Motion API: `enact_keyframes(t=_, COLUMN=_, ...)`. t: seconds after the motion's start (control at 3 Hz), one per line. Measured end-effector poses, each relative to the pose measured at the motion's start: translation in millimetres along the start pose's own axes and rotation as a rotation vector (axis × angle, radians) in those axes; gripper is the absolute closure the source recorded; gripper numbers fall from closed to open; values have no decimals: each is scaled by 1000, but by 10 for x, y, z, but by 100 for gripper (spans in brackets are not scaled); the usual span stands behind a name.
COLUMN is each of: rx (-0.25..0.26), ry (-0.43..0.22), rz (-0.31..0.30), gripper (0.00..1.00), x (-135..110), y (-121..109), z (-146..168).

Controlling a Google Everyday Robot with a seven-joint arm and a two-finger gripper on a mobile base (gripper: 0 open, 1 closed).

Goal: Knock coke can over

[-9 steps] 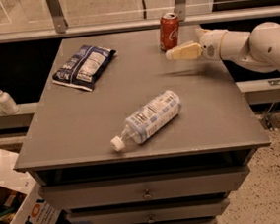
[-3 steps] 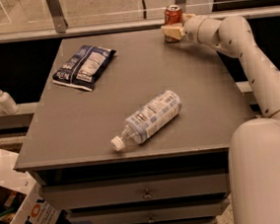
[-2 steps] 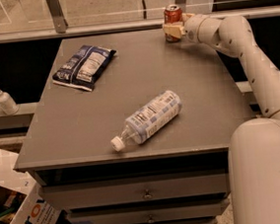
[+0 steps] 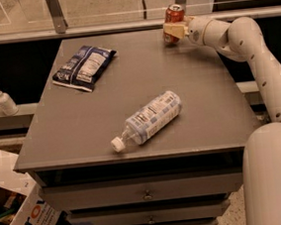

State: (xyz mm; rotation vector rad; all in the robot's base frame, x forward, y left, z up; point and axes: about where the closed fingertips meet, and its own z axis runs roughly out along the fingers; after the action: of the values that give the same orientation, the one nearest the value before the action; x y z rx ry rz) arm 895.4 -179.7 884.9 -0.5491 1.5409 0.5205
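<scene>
The coke can (image 4: 174,14), red with a silver top, stands at the far right edge of the grey table (image 4: 127,76), upright or nearly so. My gripper (image 4: 174,29) is at the can's lower half, covering it and touching it from the front right. The white arm (image 4: 243,40) reaches in from the right. Only the can's top part and a bit of its base show.
A clear plastic bottle (image 4: 148,119) lies on its side near the table's front middle. A dark blue snack bag (image 4: 84,67) lies at the back left. A pump bottle (image 4: 2,100) stands on a ledge to the left. A cardboard box (image 4: 17,221) sits on the floor.
Since three seconds ago my gripper has moved from the can's right side onto the can, and the can has shifted back to the far table edge. In the last second my gripper was still moving and just closed on the can.
</scene>
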Motion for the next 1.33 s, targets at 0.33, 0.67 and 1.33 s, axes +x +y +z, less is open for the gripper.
enact_keyframes(t=0.33, rx=-96, ry=-12, rz=22, gripper=100, x=-126, y=252, z=-164)
enact_keyframes(t=0.67, rx=-199, ry=21, rz=-26, gripper=100, x=-262, y=460, z=-331)
enact_keyframes(t=1.33, rx=-402, ry=174, rz=-325, gripper=100, x=-532, y=920, z=-750)
